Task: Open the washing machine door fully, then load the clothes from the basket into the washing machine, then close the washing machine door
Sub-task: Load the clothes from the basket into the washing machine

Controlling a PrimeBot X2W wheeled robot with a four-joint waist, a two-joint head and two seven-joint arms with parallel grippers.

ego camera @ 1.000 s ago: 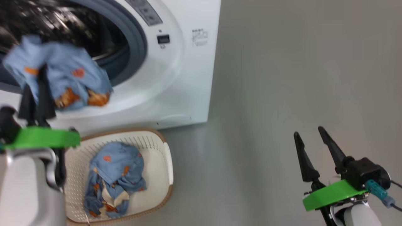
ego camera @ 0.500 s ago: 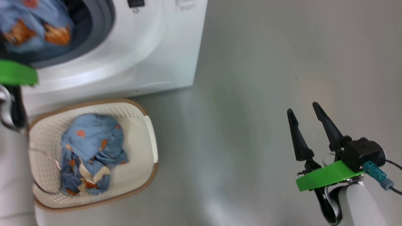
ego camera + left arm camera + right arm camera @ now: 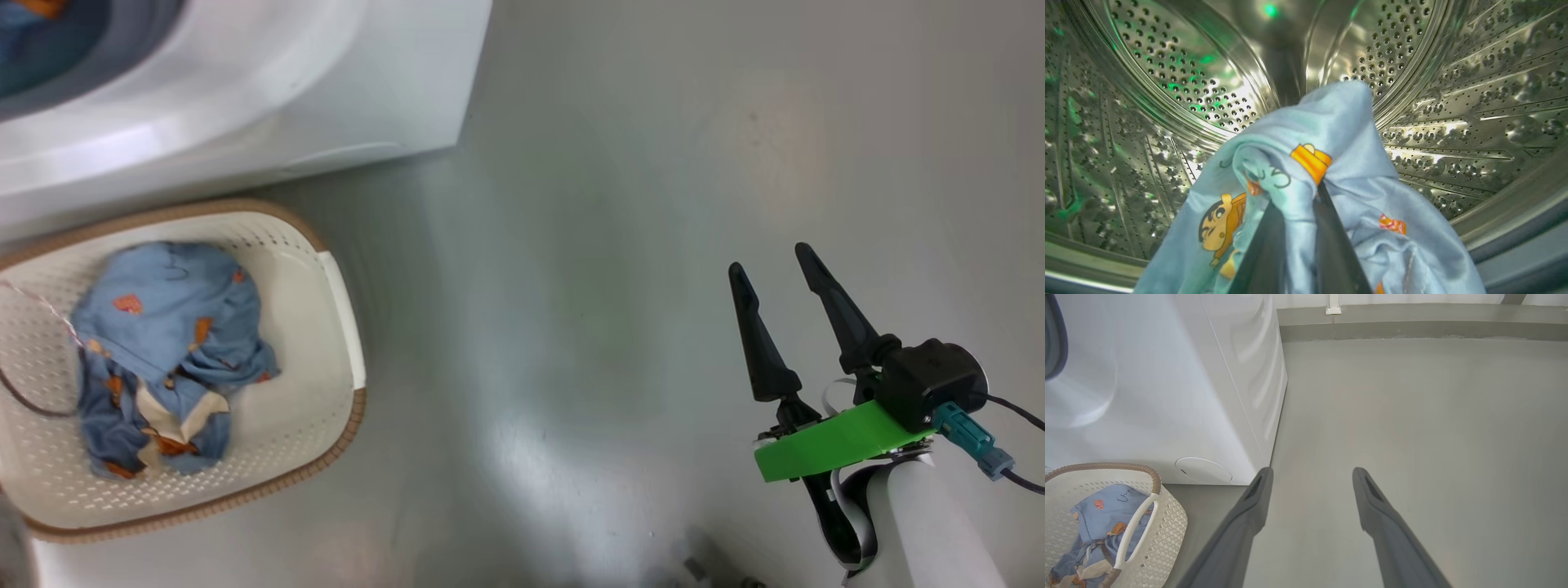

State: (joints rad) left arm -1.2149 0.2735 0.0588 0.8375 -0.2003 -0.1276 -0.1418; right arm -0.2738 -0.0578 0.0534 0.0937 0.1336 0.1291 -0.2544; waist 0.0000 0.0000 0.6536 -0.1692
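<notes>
The left gripper (image 3: 1300, 212) is closed on a fold of a blue garment (image 3: 1339, 134). The cloth is bunched over the fingertips and draped down both sides of the fingers. The garment is held inside the steel drum (image 3: 1167, 81), clear of the back wall and hanging over the lower wall. Whether its loose ends touch the metal cannot be told.

The step in hand is judged to be loading, with one piece carried in and not yet let go. For the next move, the fingers must be opened so that the cloth drops. It should be released deep enough that nothing is left trailing over the seal. The arm must then be drawn back out without the fabric being dragged along.

More work remains. A heap of clothes (image 3: 163, 310) lies in the basket (image 3: 339, 310), which stands on the floor (image 3: 612, 245) just in front of the machine (image 3: 326, 82). These must be fetched before the door can be shut.

The right gripper (image 3: 769, 261) is held empty with its fingers spread wide. It hangs above bare floor, well to the right of the basket.
</notes>
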